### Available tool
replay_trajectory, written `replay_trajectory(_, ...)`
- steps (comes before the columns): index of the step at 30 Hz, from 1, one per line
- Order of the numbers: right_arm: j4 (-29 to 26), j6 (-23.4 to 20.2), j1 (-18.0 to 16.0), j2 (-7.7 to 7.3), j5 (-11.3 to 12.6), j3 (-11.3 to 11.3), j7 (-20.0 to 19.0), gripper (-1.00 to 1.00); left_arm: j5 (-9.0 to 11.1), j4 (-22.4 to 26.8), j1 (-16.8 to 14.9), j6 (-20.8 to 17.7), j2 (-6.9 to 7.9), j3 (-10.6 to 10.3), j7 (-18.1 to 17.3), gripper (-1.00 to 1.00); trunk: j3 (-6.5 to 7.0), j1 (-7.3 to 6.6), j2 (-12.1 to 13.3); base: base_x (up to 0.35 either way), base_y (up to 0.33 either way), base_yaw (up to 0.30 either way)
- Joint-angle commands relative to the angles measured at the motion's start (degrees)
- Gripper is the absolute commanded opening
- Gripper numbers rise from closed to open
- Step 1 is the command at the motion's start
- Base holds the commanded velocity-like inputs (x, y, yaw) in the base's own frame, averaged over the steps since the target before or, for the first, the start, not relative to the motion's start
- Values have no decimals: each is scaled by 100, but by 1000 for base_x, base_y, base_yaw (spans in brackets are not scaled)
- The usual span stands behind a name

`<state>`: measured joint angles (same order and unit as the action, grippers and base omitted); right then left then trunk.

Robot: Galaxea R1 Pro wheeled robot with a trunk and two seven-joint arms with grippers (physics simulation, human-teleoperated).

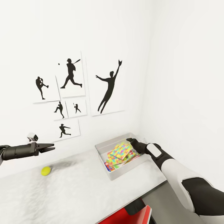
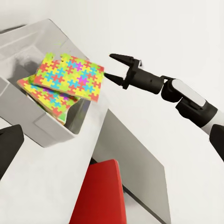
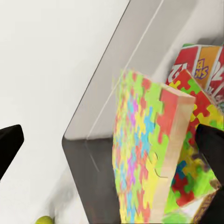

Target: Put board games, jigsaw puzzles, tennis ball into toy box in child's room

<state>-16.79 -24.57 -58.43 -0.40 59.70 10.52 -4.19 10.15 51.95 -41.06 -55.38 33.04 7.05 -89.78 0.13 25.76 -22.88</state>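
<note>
On the white table [image 1: 77, 193], seen from the head view, the grey toy box [image 1: 107, 146] is set near the corner of the room. Two jigsaw puzzles [image 1: 119, 151] are seen inside it, the top one tilted, with a board game [image 1: 109, 167] under them. The right gripper [image 1: 132, 141] is held just over the box beside the top puzzle; whether its fingers are spread cannot be told here. The left gripper [image 1: 51, 147] is held above the table, well apart from the box, with its fingers spread and nothing between them. The tennis ball [image 1: 46, 170] is seen on the table below it. Black pictures of ball players [image 1: 73, 77] are hung on the wall.

From the left wrist view, the puzzles [image 2: 70, 79] are seen stacked in the box [image 2: 44, 133]. The right gripper [image 2: 111, 66] is shown with fingers spread, holding nothing. A red thing [image 2: 100, 193] is seen below the table.

From the right wrist view, the top puzzle [image 3: 144, 149] is seen standing on its edge. A red and orange board game [image 3: 198, 63] is seen behind it; the letters "SK" and "B" can be read on it. The ball [image 3: 45, 220] is seen far off.
</note>
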Motion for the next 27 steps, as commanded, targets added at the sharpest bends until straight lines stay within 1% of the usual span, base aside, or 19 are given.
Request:
replay_trajectory(1,0,-13,-2,-4,-2,20,-19,100,-2,0,-2,-61,1,-2,-22,100,-3,2,-4,0,0,0)
replay_trajectory(11,-22,-13,-2,-13,-2,20,-21,100,-3,0,1,-59,1,-5,-22,100,-3,2,-4,0,0,0)
replay_trajectory(13,-44,-13,1,-17,-2,20,-69,100,-2,0,1,-60,1,-3,-22,100,-3,2,-4,0,0,0)
replay_trajectory(15,-59,-13,6,-25,-2,20,-239,100,-3,0,0,-59,1,-3,-22,100,-3,2,-4,0,0,0)
replay_trajectory(16,-86,-13,19,-37,-2,20,-440,100,-3,0,0,-60,1,-2,-22,100,-3,2,-4,0,0,0)
replay_trajectory(17,-137,-13,65,-57,-6,23,-732,100,-3,0,1,-60,1,-2,-22,100,-3,2,-4,0,0,0)
replay_trajectory(19,-312,-15,260,-92,-9,36,-1313,100,-3,0,1,-58,1,-2,-22,100,-3,2,-4,0,0,0)
replay_trajectory(21,-714,-32,576,-127,-10,47,-1852,100,-3,0,1,-58,1,3,-22,100,-3,2,-4,0,0,0)
replay_trajectory(22,-852,-39,670,-141,-10,48,-1965,100,-2,0,0,-57,1,4,-22,100,-3,2,-4,0,0,0)
replay_trajectory(24,-1505,-63,1096,-212,-11,53,-2270,100,-2,0,1,-56,1,6,-22,100,-3,2,-4,0,0,0)
replay_trajectory(26,-2274,-94,1554,-284,-11,56,-2401,100,-1,0,0,-57,1,6,-22,100,-3,2,-4,0,0,0)
replay_trajectory(27,-2467,-104,1668,-297,-11,56,-2419,100,-2,0,0,-58,1,6,-22,100,-3,2,-4,0,0,0)
